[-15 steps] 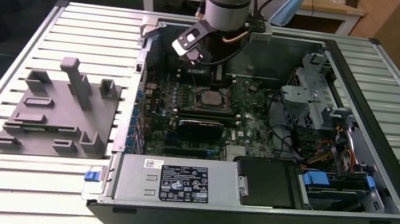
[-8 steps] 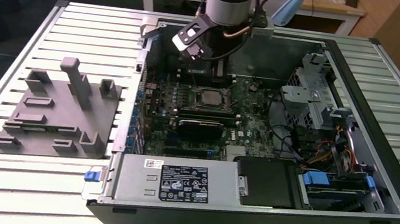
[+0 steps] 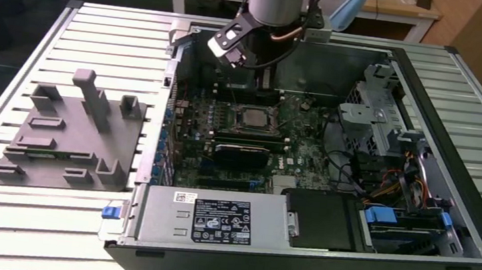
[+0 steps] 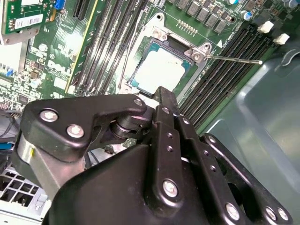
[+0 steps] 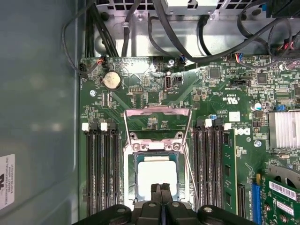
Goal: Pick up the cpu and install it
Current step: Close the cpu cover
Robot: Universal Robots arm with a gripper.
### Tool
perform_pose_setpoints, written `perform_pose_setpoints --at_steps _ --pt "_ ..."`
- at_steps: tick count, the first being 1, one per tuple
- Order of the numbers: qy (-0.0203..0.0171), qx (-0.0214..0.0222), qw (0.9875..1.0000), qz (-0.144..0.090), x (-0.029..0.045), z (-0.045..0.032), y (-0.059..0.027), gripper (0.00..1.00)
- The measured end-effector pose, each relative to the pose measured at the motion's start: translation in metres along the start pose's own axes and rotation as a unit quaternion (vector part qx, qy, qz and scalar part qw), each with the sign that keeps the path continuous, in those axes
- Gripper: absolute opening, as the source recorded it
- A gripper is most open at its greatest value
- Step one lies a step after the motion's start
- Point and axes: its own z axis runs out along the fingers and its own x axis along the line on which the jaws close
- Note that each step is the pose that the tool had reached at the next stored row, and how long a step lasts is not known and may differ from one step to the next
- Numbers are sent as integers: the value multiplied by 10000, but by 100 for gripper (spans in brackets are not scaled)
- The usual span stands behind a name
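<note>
Silver-topped cpu (image 5: 157,173) lies flat in the open motherboard socket (image 5: 156,147); gripper (image 5: 161,186), fingers closed on nothing, poised at the socket's edge, presumably for seating.

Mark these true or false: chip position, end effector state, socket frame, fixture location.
1. The chip lies in the socket on the board. True.
2. The end effector holds the chip lifted clear of the board. False: it is shut with nothing between its fingers, right over the seated chip.
3. The socket's metal retaining frame is swung open. True.
4. The grey fixture sits at the exterior view's right of the computer case. False: it is on the exterior view's left of the case.
</note>
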Motion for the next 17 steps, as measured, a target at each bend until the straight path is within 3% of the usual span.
perform_pose_setpoints --at_steps 9,14,17 --pt "0 9 10000 12 -25 -10 5 11" --pt "-1 25 10000 11 -18 -1 178 11" --pt "-1 26 10000 12 -17 -48 195 11"
